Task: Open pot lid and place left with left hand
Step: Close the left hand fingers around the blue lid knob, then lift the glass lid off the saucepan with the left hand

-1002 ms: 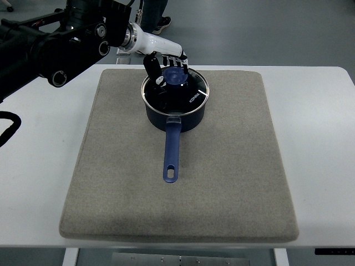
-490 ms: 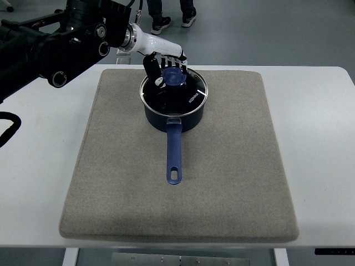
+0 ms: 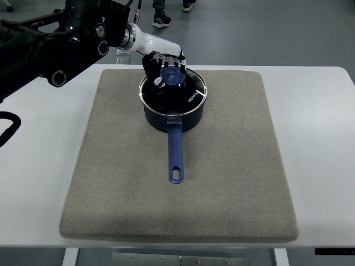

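Note:
A dark blue saucepan (image 3: 186, 118) stands on the far middle of a grey mat (image 3: 233, 166), its long blue handle (image 3: 175, 154) pointing toward me. A glass lid (image 3: 188, 93) with a blue knob (image 3: 172, 77) sits on it. My left hand (image 3: 166, 67) reaches in from the upper left on a white forearm. Its fingers (image 3: 176, 62) curl over and around the knob. The lid's rim looks seated on the pot, perhaps slightly raised at the left. The right hand is out of the picture.
The mat lies on a white table (image 3: 321, 138). My bulky black left arm (image 3: 55, 44) spans the upper left corner. A black cable (image 3: 6, 128) loops at the left edge. A person's shoes (image 3: 162, 21) show on the floor beyond the table.
The pot has turned slightly: its handle tip swung a little to the right and the lid shifted a little left. My left hand stays on the knob, fingers tighter around it.

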Controlling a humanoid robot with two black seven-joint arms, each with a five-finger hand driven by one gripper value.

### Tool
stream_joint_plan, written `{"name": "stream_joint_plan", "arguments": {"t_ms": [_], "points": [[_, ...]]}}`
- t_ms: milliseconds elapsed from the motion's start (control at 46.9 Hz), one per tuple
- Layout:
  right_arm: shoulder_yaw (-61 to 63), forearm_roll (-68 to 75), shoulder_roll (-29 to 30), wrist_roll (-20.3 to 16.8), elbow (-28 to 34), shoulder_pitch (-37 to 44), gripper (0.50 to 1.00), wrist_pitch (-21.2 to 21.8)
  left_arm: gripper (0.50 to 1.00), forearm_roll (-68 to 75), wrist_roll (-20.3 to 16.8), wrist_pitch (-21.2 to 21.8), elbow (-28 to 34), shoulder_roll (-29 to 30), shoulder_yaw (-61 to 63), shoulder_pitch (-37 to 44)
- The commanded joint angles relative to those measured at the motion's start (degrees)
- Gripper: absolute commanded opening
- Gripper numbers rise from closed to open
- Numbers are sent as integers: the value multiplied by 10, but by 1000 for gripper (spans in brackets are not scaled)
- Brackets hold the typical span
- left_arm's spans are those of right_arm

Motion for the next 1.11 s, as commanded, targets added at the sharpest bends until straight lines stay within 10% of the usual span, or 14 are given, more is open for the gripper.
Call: {"name": "stream_joint_plan", "arguments": {"t_ms": [0, 789, 1087], "points": [[0, 0, 0, 0, 0, 0, 917, 0, 557, -2, 0, 0, -1, 1, -1, 0], [0, 0, 0, 0, -1, 0, 917, 0, 500, -11, 0, 0, -12, 29, -11, -24], [0, 0, 0, 0, -1, -1, 917, 0, 500, -50, -1, 0, -83, 142, -15, -31]]}}
